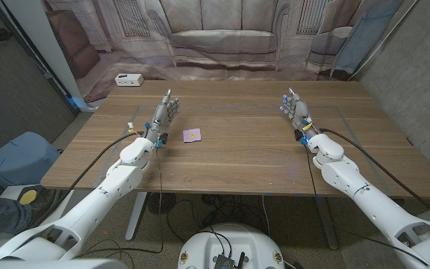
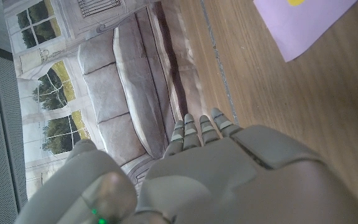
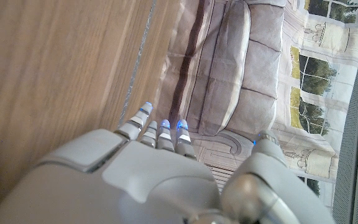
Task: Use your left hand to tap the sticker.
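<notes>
The wooden counter [image 1: 245,157] stands in front of a printed backdrop [image 1: 222,37] of a sofa and windows. A small purple sticker [image 1: 193,135] with a yellow mark in its middle lies flat on the counter, left of centre, just beside the left hand [image 1: 164,114] and not touching it.

That left hand is held over the counter with its fingers [image 1: 170,101] stretched forward and slightly apart, holding nothing. From the left wrist view the same hand [image 2: 229,180] shows its palm side, fingers reaching toward the backdrop, and a corner of the sticker [image 2: 303,22] lies on the wood off to the side (its yellow mark is just visible at the edge).

The right hand [image 1: 298,109] is well apart on the other side of the counter, fingers extended and loosely spread, empty as well. The right wrist view shows that hand [image 3: 135,180] from behind over bare wood.

A white power strip [image 1: 128,80] sits on the counter's far left corner
</notes>
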`<state>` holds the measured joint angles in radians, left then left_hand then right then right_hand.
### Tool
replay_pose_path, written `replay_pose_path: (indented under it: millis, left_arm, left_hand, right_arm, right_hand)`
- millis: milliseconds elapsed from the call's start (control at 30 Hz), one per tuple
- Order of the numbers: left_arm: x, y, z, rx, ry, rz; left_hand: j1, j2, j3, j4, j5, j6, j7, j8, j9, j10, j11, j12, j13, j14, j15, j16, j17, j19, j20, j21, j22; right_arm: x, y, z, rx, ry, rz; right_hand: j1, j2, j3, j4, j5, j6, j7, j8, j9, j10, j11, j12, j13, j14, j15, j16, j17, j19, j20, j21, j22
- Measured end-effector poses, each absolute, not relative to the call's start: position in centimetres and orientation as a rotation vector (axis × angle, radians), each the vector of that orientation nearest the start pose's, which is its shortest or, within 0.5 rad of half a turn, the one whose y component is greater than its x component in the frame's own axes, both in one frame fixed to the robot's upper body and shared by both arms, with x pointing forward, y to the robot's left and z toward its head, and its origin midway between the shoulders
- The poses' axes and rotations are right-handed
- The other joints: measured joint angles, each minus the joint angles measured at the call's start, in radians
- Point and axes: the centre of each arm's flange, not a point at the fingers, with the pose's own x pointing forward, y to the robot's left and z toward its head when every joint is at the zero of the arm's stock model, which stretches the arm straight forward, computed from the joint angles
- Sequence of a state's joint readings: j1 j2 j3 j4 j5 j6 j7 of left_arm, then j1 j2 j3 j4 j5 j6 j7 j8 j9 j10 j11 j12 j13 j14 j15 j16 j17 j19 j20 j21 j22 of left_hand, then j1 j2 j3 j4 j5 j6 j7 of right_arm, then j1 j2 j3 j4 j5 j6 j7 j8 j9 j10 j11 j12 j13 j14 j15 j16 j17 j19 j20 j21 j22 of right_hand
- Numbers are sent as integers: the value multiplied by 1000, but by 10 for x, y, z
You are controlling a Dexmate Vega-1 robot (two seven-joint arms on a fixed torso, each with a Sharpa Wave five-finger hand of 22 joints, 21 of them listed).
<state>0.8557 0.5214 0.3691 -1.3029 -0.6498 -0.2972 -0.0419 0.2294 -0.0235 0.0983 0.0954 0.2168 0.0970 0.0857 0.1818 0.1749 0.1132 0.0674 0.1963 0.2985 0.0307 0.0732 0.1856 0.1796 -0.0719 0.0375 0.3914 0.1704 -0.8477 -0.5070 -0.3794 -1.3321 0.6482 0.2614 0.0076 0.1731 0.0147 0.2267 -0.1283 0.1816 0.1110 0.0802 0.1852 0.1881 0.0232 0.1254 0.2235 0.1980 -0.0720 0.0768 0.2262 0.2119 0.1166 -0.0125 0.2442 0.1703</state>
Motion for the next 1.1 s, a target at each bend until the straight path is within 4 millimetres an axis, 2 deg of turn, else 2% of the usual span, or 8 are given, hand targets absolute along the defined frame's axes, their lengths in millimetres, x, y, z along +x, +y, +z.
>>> replay_pose_path:
  millis: [133,333,400,500,600,833,1100]
  left_arm:
    - [647,293,-36,-40,-606,-230]
    - [643,294,-40,-40,-629,-227]
    - [642,296,-41,-35,-637,-222]
    - [641,296,-39,-23,-652,-216]
    - [639,300,-41,-3,-657,-202]
    - [636,303,-38,32,-675,-177]
    - [633,301,-34,65,-697,-151]
  left_hand:
    - [0,0,3,-3,0,14,0,8,0,16,-5,4,-8,4,-4,0,0,13,-19,0,0]
    - [5,5,3,-3,0,30,-2,8,0,23,-8,4,-16,19,-8,7,0,18,-25,-5,0]
    - [5,5,3,-3,0,30,-2,8,0,30,-12,11,-18,20,-9,7,0,18,-25,-7,0]
    - [5,5,3,-3,0,37,-2,8,0,40,-13,15,-21,30,-9,11,0,24,-31,-7,0]
    - [5,5,6,-6,0,44,-2,15,0,51,-15,18,-27,38,-10,11,0,32,-22,-7,0]
    - [12,12,3,-11,0,62,2,16,0,68,-17,19,-34,55,-9,15,-3,51,-25,-7,0]
    - [22,12,2,-19,0,93,-4,16,0,110,-14,34,-52,108,-11,22,-3,102,-15,-7,0]
  right_arm:
    - [650,-275,-31,54,-566,212]
    - [648,-271,-35,62,-559,208]
    - [648,-270,-37,65,-562,204]
    - [647,-269,-39,68,-559,205]
    - [644,-269,-37,68,-584,197]
    - [637,-269,-32,38,-636,180]
    - [631,-275,-29,11,-672,170]
  right_hand:
    - [0,0,0,0,0,0,0,0,1,5,5,0,0,0,0,0,0,0,0,0,0]
    - [0,0,0,0,0,4,-4,4,0,5,5,0,0,0,0,0,0,0,1,0,0]
    - [0,0,0,0,0,6,-5,4,-1,12,12,0,0,3,-3,0,0,11,3,0,0]
    - [0,0,0,0,0,11,0,4,-2,28,5,6,0,21,-9,7,0,33,0,0,0]
    - [0,0,0,0,0,11,0,5,-2,35,5,10,0,30,-11,11,0,40,-3,4,0]
    - [0,0,0,0,0,21,-4,8,-2,51,4,13,0,40,-18,11,-1,59,-5,4,0]
    - [0,0,0,0,0,25,0,8,-2,61,3,14,0,51,-18,15,-3,66,-9,4,0]
